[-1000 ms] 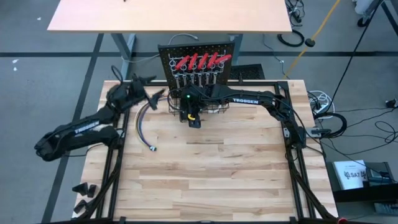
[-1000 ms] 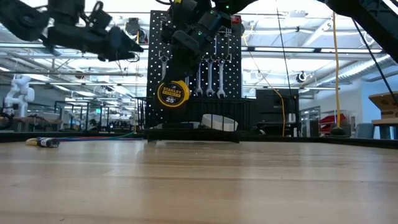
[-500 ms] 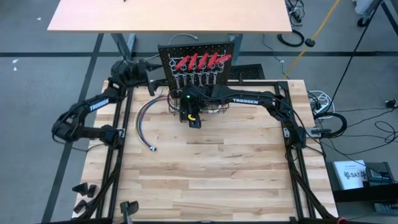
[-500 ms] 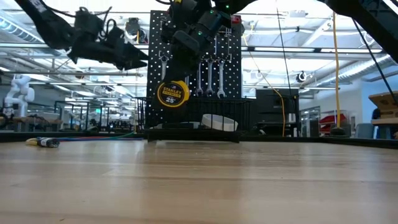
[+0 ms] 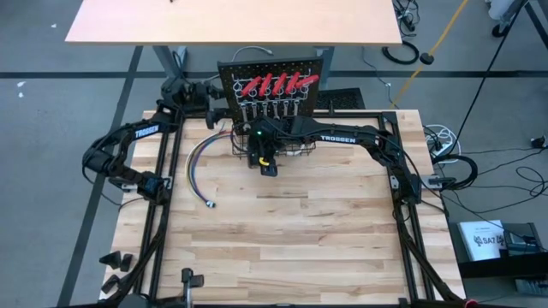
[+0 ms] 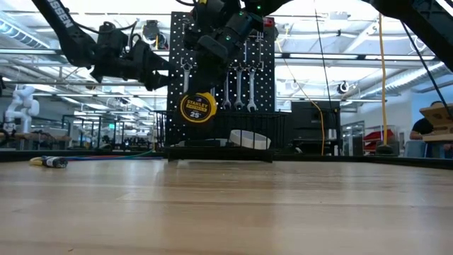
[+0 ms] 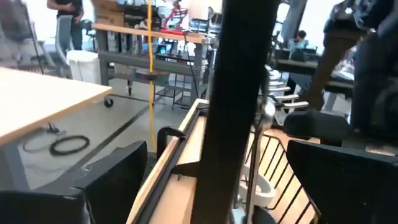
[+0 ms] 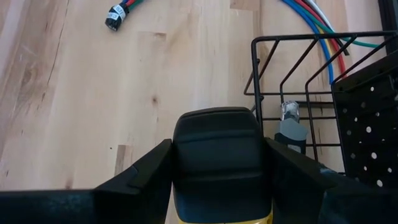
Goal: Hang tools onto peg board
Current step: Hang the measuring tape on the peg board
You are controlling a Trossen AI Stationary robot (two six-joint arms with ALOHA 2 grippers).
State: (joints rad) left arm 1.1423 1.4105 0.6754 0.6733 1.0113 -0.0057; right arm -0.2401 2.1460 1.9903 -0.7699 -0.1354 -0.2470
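Right gripper (image 6: 198,88): fingers clamped on tape measure (image 6: 197,107), held off the counter (image 5: 291,231) just in front of the basket (image 8: 292,74), at its left end. Yellow case with black top (image 8: 217,162), face toward the near side.

Left gripper (image 5: 216,114): raised at far left of the counter, just beside the left edge of the peg board (image 6: 263,88); fingers (image 7: 112,180) spread wide, holding nothing.

Peg board: upright at far centre of the counter, basket at base. Red-handled tools (image 5: 274,85) in a row across the top; silver wrenches (image 6: 241,88) hanging below them. White roll (image 6: 249,139) inside the basket.

Wires (image 5: 199,162): coloured bundle, lying on the counter left of the basket, connector end (image 8: 115,15) toward the near side.
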